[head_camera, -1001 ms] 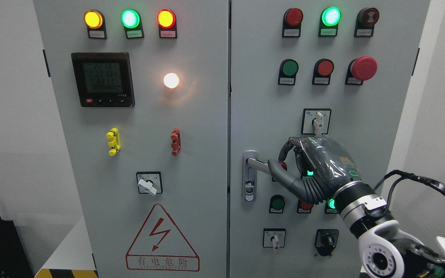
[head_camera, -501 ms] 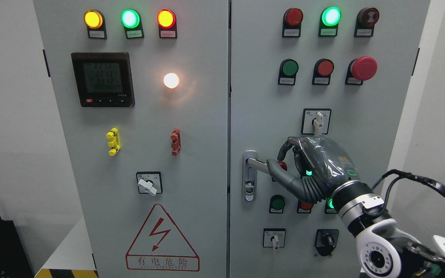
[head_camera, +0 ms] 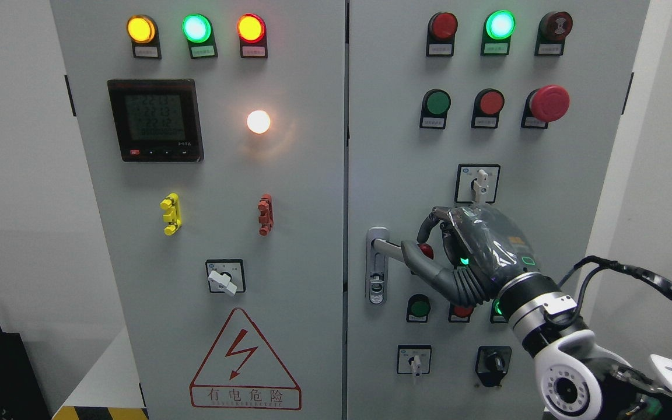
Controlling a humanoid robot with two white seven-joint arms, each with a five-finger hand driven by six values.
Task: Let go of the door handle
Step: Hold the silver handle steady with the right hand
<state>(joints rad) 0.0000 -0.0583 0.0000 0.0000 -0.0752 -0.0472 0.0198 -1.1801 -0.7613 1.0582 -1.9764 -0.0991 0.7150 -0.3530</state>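
Observation:
The silver door handle [head_camera: 387, 248] sits at the left edge of the right cabinet door [head_camera: 394, 146], its lever pointing right. My right hand [head_camera: 415, 245], dark grey with a plastic cover, comes in from the lower right. Its fingers [head_camera: 429, 221] curl over the lever's free end and the thumb [head_camera: 420, 265] lies under and in front of it, so the hand is shut on the handle. The lever's tip is hidden behind the thumb. The door stands closed. My left arm is out of view.
Around the hand lie push buttons, a red one [head_camera: 426, 251] between thumb and fingers, a rotary switch [head_camera: 479, 182] just above, and more switches below. The left door [head_camera: 225, 175] carries a meter, lamps and a warning triangle. A black cable [head_camera: 633, 271] loops off my right forearm.
My right hand and forearm have crept slightly to the left along the lever. The curl of the fingers looks the same, and the handle and door have not moved.

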